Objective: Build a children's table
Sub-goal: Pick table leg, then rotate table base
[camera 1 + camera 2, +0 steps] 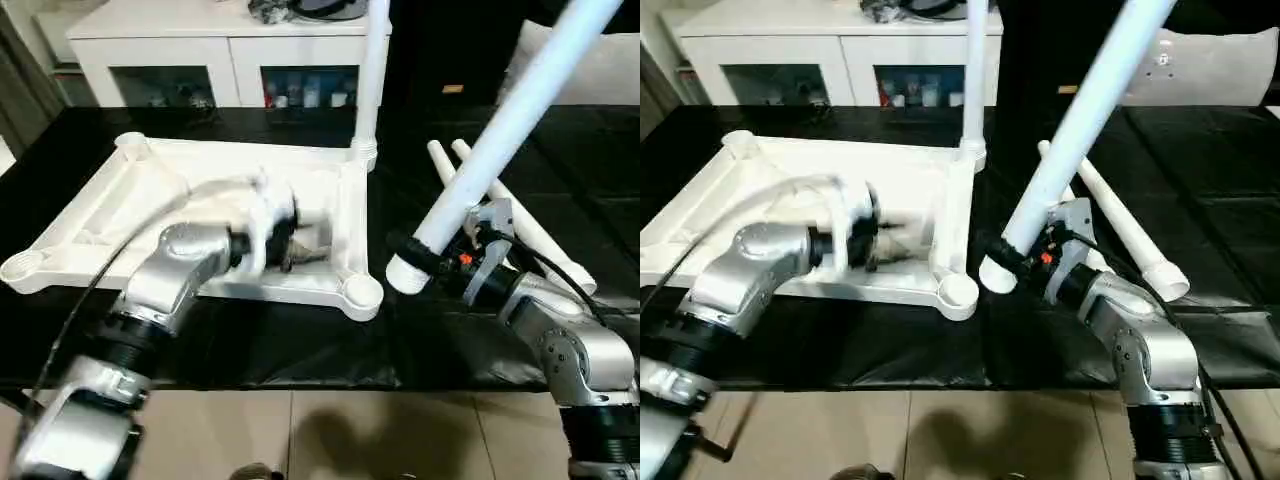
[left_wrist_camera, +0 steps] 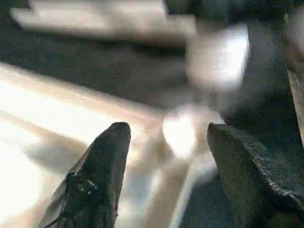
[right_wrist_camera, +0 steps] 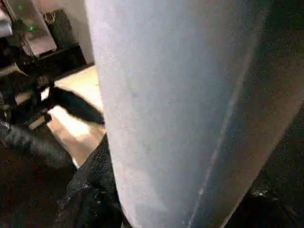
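A: Where is the tabletop (image 1: pixel 150 200)?
B: It lies upside down on the black surface (image 1: pixel 300 345), ribbed underside up, with round sockets at its corners. 1 leg (image 1: pixel 372 70) stands upright in the far corner socket on the robot's right side. The near socket (image 1: pixel 360 292) on that side is open and bare.

A: And the other legs?
B: The right gripper (image 1: pixel 425 255) holds 1, the held leg (image 1: pixel 510 120), near its flared end. That leg tilts up and away toward the right, and its flared end hangs just beside the near socket, above the surface. The jaws are closed around the tube; in the right wrist view the white tube sits between the black fingers (image 3: pixel 90 190). 2 spare legs (image 1: pixel 520 215) lie side by side on the surface behind the right arm.

A: What about the left gripper (image 2: pixel 166 137)?
B: It hovers over the tabletop's underside, near the right-hand rim. Its jaws stand wide apart and hold nothing; the left wrist view shows a round socket between the 2 fingers (image 2: pixel 102 166).

A: Any writing or labels to read?
B: None that I can make out. A white cabinet (image 1: pixel 220 55) with glass doors stands behind the surface; the small items inside are too small to tell.
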Controlling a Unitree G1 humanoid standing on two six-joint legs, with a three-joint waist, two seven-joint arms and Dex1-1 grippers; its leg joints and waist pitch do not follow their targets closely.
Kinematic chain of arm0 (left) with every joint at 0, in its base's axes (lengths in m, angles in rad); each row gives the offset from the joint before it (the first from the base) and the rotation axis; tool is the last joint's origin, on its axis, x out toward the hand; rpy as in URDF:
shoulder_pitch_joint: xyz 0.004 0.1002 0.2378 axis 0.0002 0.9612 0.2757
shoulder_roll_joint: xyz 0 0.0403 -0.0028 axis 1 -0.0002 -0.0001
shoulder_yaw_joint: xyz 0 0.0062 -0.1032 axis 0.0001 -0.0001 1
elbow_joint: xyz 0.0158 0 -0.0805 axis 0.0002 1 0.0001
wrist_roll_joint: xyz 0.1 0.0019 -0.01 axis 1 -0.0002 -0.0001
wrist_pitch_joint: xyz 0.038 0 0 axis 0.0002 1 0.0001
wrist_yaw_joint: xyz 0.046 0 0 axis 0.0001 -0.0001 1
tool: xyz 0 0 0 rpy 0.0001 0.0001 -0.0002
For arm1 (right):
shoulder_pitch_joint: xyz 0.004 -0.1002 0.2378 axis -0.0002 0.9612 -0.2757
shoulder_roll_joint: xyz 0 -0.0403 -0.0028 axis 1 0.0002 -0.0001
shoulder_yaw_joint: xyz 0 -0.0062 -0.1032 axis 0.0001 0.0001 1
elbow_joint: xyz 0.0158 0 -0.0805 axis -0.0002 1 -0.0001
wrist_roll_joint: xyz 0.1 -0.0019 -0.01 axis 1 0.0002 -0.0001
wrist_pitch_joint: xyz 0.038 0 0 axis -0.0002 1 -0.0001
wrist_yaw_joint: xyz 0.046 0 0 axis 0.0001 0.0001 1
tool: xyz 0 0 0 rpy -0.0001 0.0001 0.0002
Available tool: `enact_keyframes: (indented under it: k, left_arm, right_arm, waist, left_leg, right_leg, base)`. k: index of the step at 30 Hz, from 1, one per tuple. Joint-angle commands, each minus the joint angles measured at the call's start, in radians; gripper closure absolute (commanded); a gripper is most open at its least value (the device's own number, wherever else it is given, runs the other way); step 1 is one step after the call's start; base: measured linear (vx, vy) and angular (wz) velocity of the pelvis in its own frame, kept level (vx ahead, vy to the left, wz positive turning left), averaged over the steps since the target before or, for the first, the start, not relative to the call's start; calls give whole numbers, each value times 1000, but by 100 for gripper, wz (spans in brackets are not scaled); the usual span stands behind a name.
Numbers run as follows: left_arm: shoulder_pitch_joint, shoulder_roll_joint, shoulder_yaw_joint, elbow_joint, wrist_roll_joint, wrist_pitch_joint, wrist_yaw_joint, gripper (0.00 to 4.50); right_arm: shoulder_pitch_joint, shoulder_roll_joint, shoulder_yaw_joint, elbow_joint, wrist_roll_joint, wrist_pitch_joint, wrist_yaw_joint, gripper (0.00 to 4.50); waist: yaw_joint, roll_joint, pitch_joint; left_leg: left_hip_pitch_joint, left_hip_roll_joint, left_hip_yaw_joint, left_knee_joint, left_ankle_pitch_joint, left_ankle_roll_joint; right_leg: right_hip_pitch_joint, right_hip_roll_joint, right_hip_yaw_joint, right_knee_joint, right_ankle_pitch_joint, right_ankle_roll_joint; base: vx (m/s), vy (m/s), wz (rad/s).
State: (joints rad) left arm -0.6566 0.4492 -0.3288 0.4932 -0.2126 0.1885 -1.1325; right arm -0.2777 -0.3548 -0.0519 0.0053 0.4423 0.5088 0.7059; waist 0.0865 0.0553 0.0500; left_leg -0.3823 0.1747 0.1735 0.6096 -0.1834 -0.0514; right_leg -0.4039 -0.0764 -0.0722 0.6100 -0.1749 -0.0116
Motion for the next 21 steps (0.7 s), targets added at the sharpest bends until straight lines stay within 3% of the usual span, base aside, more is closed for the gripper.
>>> enact_keyframes:
  k: [1, 3, 7, 13, 21]
  left_arm:
    - [-40, 26, -54, 61, 73, -55, -66, 195]
    - [-73, 32, -94, 149, 132, -115, -71, 234]
    - [-127, 15, -121, 288, 198, -219, -43, 256]
    - [-182, -4, -121, 413, 236, -281, -44, 308]
    - [-220, -22, -126, 556, 280, -362, -85, 370]
  right_arm:
    - [6, -9, 4, -34, 14, 24, 12, 259]
    - [13, -11, 8, -36, 10, 18, 19, 259]
    - [15, -9, 10, -23, -4, -1, 13, 259]
    - [26, -15, 11, -36, -1, -1, 12, 259]
    - [32, -19, 20, -35, -5, -2, 25, 259]
  waist:
    - [-4, 1, -73]
    - [-4, 5, -70]
    - [-5, 3, -72]
    - [-2, 5, -75]
    - [-1, 1, -72]
  left_leg:
    - [17, 43, -18, -75, -192, 18]
    - [18, 43, -19, -77, -216, 12]
    - [19, 44, -19, -75, -223, 3]
    - [18, 47, -19, -73, -200, 15]
    - [17, 48, -20, -75, -219, 20]
  right_leg:
    - [58, -68, 48, -73, -179, -192]
    - [56, -69, 47, -77, -218, -183]
    - [57, -72, 48, -78, -231, -181]
    - [59, -74, 47, -71, -159, -220]
    - [59, -76, 47, -77, -209, -214]
  base:
    - [0, 0, 0]
    - [0, 0, 0]
    - [0, 0, 0]
    - [0, 0, 0]
    - [0, 0, 0]
